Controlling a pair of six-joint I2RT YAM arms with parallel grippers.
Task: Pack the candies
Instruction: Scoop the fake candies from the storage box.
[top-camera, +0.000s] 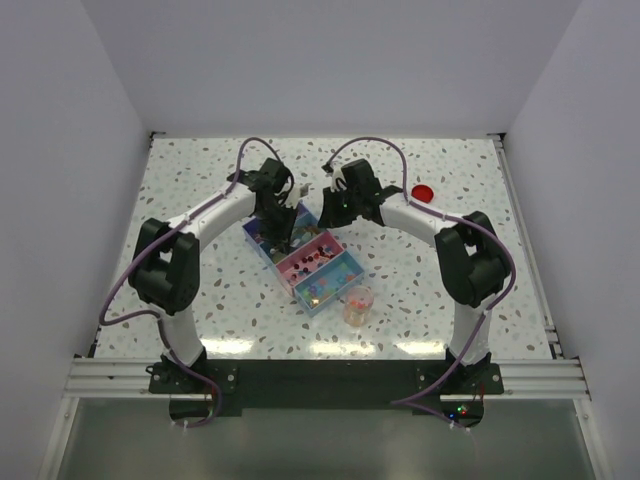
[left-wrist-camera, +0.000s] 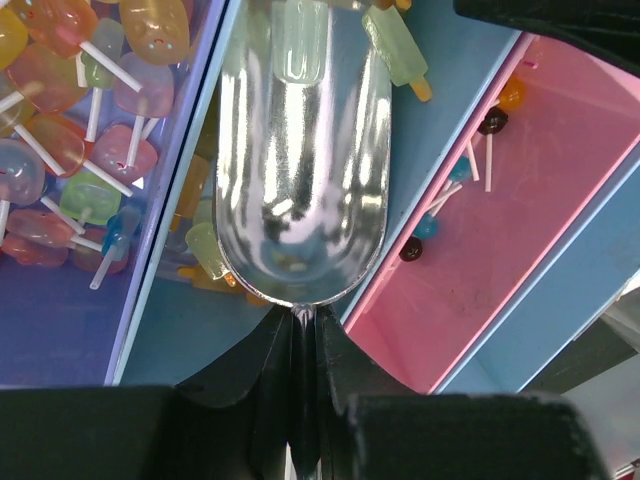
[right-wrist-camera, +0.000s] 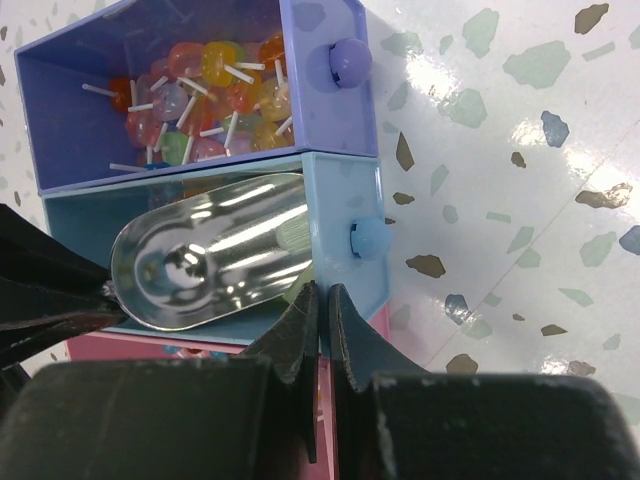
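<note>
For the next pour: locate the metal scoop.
In the left wrist view, the metal scoop sits in the left tool, its bowl in the light blue box, between the purple box and the pink box.

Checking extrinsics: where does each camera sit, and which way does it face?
Top external: above and behind the bases, facing down on the table; left arm, right arm show.
Left wrist: arm-mounted, looks down past the left gripper at its scoop in the blue bin.
Right wrist: arm-mounted, looks past the shut right gripper at the purple bin.
Both wrist views share scoop and blue bin.
</note>
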